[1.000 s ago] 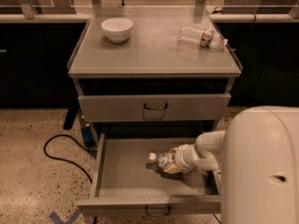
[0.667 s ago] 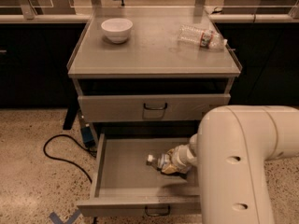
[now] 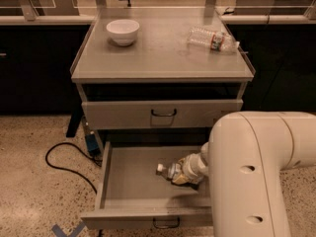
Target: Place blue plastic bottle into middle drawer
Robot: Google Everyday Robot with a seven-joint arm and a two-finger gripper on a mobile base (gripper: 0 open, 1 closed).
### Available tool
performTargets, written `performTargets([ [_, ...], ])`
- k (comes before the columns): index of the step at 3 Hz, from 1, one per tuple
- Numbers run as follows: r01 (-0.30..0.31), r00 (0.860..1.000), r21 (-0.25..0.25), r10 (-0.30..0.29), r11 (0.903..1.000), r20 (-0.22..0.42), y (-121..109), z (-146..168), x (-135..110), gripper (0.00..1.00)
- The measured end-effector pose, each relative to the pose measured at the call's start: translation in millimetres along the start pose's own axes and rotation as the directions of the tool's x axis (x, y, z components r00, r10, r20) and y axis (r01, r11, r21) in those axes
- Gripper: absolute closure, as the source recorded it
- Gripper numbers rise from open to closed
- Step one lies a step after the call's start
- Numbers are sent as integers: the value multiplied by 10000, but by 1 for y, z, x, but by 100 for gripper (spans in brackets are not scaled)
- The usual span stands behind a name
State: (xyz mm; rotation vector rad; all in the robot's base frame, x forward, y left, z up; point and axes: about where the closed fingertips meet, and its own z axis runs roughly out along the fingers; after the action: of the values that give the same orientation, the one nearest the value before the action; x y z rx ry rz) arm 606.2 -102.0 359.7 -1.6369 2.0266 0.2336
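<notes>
The blue plastic bottle lies on its side inside the open middle drawer, its white cap pointing left. The drawer is a shallow grey tray pulled out at the bottom of the cabinet, with a low front panel and a dark wire handle. My gripper is down in the drawer at the bottle's right end, touching it. My bulky white arm hides the drawer's right side and most of the gripper.
The taller-faced drawer above is closed. On the cabinet top stand a white bowl and a slim clear bottle with a red label, lying down. A black cable loops on the speckled floor at left.
My arm has swung further in front of the camera, covering more of the drawer's right side. The bottle lies in about the same spot in the drawer.
</notes>
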Motion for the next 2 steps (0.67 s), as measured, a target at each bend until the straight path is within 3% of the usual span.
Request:
performTargets([
  [2,0,10000,-1,0,10000,0,0,0,0,35],
])
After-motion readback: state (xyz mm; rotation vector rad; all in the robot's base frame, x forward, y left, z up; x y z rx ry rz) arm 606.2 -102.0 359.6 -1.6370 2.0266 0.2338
